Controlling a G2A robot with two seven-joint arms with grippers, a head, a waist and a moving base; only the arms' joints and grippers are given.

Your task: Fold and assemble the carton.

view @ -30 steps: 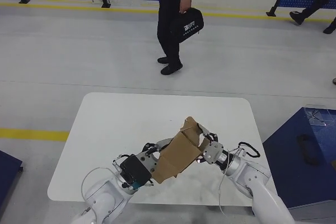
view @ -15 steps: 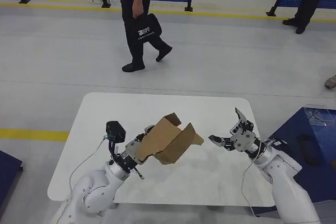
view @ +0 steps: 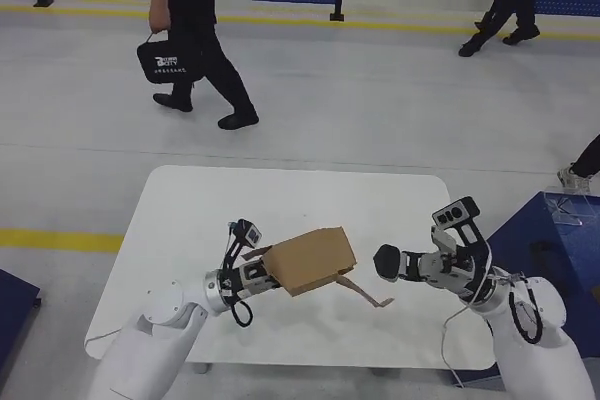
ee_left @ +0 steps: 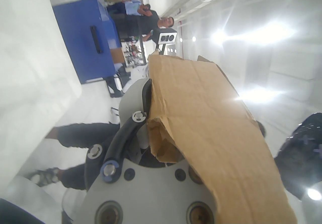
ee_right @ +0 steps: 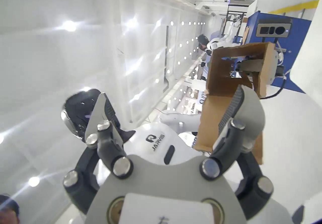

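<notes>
White tabletop (view: 180,210) on a grey floor (view: 80,110). The carton (view: 310,260) runs left-right, with its open end to the right. The left gripper (view: 257,273) has its jaws clamped on it, and the right gripper (ee_right: 172,95) has its jaws wide and empty.

The word "JARVIS" is legible on the robot's white body.

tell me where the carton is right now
In the top view the carton is over the middle of the table, gripped at its left end by the left gripper, with the open right gripper just off its right end.
</notes>
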